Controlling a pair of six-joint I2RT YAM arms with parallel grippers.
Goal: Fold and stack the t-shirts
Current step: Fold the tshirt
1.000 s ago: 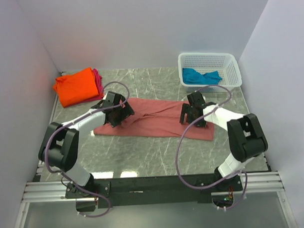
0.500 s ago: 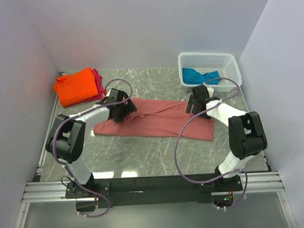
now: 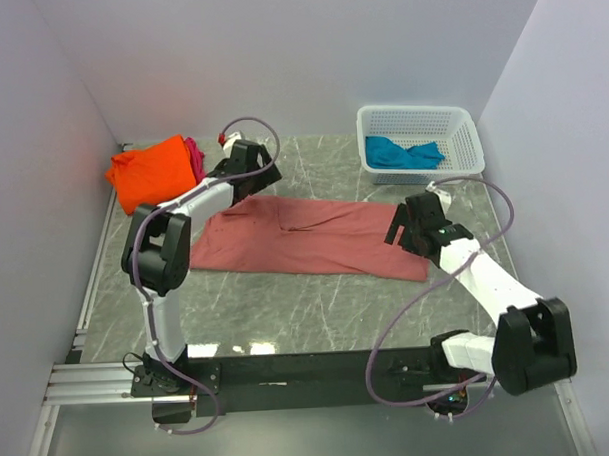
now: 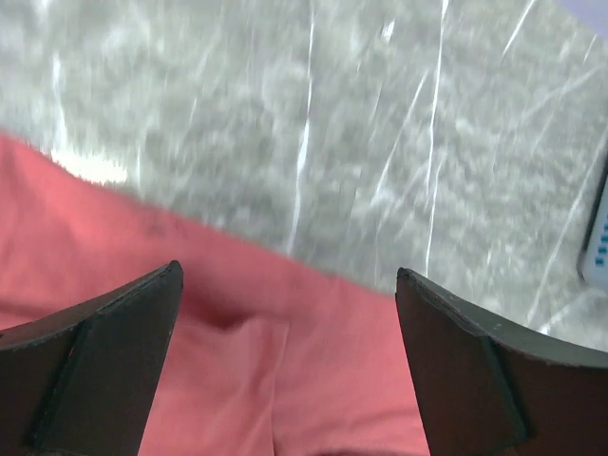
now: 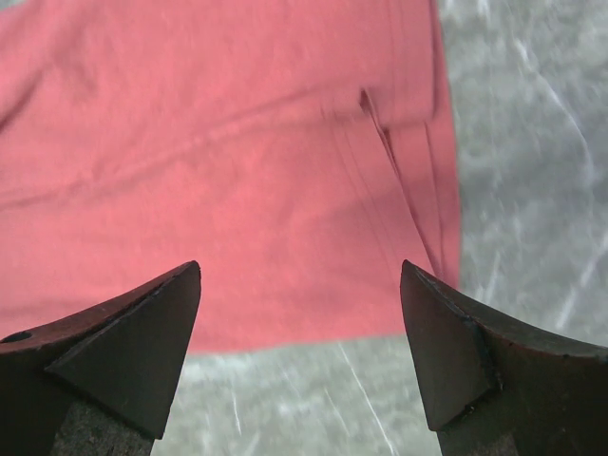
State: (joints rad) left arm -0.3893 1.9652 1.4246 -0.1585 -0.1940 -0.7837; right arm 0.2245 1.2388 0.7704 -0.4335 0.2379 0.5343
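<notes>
The dusty salmon-pink t-shirt lies spread flat across the middle of the table. My left gripper hovers open and empty over its far left edge; the left wrist view shows the pink cloth between and below the fingers. My right gripper hovers open and empty over the shirt's near right corner. The folded bright orange t-shirt lies at the back left on the magenta t-shirt. The teal blue t-shirt lies in the basket.
The white plastic mesh basket stands at the back right; its edge shows in the left wrist view. White walls enclose the grey marble table on three sides.
Both grippers have lifted off the pink shirt. The left one moved toward the back, near the orange shirt. The right one moved slightly to the right. The shirt lies flatter.
</notes>
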